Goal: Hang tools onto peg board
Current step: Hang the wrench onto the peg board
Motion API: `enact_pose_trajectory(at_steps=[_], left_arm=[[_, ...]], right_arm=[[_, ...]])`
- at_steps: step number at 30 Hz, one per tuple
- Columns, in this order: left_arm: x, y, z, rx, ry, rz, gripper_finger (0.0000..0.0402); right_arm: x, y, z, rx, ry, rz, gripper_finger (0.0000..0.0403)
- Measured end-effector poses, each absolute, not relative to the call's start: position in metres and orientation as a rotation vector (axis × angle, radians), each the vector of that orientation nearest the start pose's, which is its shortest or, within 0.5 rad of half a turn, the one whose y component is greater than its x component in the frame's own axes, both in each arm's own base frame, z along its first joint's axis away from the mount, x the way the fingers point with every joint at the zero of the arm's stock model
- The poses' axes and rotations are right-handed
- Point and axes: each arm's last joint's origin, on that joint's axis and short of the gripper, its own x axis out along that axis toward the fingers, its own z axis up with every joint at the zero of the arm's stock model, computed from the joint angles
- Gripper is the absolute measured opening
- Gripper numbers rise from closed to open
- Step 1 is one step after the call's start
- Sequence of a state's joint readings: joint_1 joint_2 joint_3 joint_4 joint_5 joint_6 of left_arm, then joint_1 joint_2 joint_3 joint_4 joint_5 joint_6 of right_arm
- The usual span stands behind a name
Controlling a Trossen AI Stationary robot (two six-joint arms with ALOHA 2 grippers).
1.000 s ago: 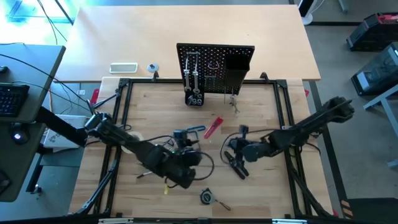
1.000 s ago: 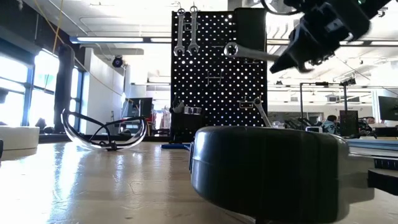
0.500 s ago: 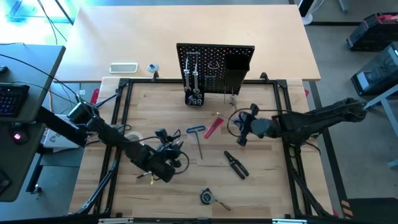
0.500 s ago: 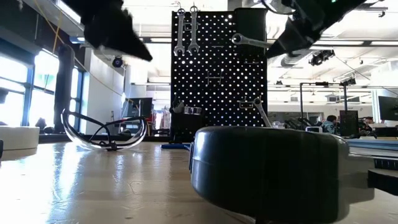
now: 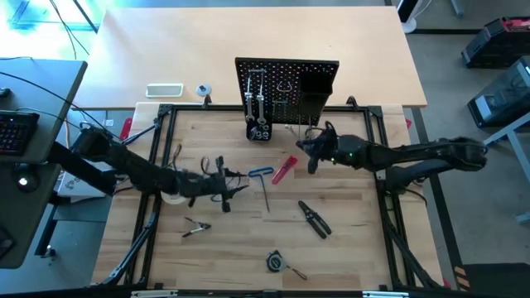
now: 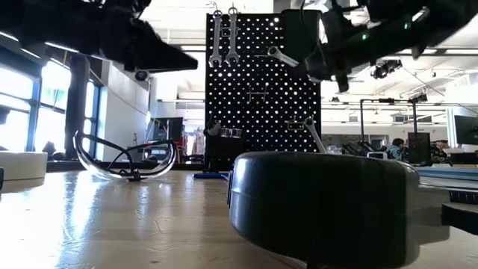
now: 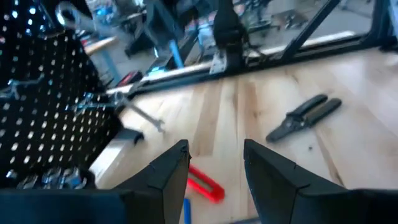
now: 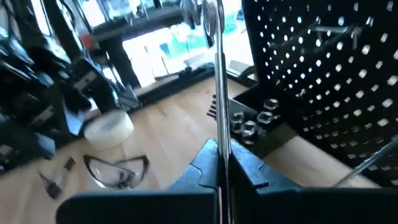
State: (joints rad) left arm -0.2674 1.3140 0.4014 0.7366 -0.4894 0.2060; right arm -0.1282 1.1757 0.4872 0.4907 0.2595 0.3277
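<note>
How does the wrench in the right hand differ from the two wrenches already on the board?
The wrench is clamped in the right hand, in the air in front of the peg board; the two hung wrenches rest on hooks at the board's top. In the low view the held one lies slanted, while the hung pair point straight down, side by side. All three are silver with a ring end.

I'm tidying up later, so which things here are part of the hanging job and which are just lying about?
Job: peg board, wrench held by the right gripper.
Lying about: white tray, pliers, glasses, tape roll.
</note>
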Motion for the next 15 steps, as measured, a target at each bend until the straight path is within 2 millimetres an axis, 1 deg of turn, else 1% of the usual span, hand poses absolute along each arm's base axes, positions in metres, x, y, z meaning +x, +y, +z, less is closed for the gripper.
enact_pose_trajectory(at_steps=[4, 8, 11, 15], left_arm=[[0.24, -0.034, 0.187, 0.265, 0.18, 0.171, 0.0145], [0.243, -0.021, 0.187, 0.242, 0.176, 0.126, 0.0145], [0.244, -0.015, 0.187, 0.226, 0.17, 0.097, 0.0145], [0.244, -0.008, 0.187, 0.209, 0.168, 0.072, 0.0145]], right_arm=[[0.248, -0.036, 0.193, 0.345, 0.103, -0.448, 0.0001], [0.264, -0.037, 0.174, 0.353, 0.061, -0.514, 0.0001], [0.279, -0.041, 0.172, 0.355, 0.01, -0.548, 0.0001], [0.294, -0.051, 0.17, 0.356, 0.007, -0.599, 0.0001]])
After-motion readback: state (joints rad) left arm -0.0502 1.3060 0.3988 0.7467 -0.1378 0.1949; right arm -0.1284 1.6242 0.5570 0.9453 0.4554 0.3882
